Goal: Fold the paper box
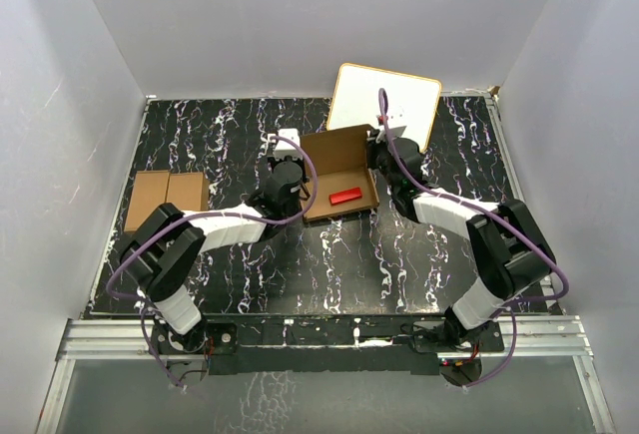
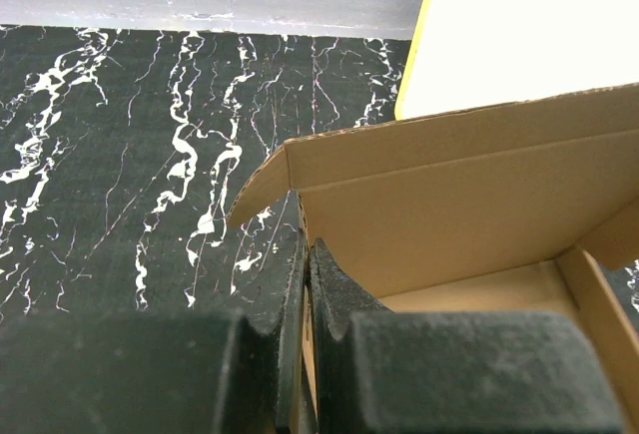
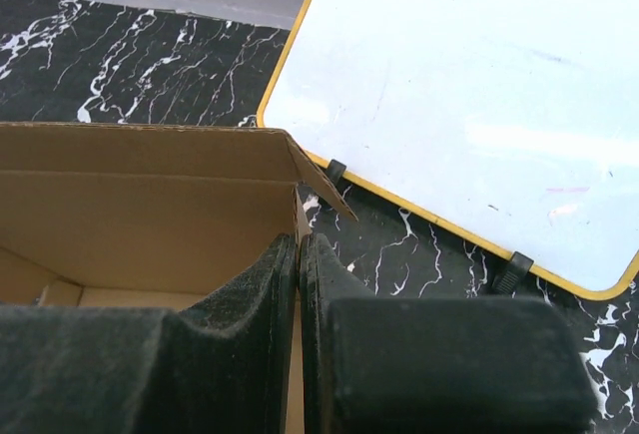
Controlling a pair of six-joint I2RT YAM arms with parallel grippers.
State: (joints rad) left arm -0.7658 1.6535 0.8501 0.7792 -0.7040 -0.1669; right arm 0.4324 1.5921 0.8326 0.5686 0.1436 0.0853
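The paper box (image 1: 337, 155) stands mid-table as an open brown tray with its lid flap raised at the back. My left gripper (image 1: 296, 177) is shut on the left edge of the raised lid. In the left wrist view that thin cardboard edge runs between the fingertips of the left gripper (image 2: 307, 249), with the paper box (image 2: 469, 195) and its inside to the right. My right gripper (image 1: 378, 167) is shut on the right edge of the raised lid. In the right wrist view the right gripper (image 3: 299, 242) pinches that edge, the paper box (image 3: 150, 205) lying to its left.
A small red object (image 1: 345, 196) lies on the box floor. A white board with a yellow rim (image 1: 384, 103) leans behind the box, close to my right gripper. Twin brown cartons (image 1: 167, 200) lie at the table's left. White walls enclose three sides.
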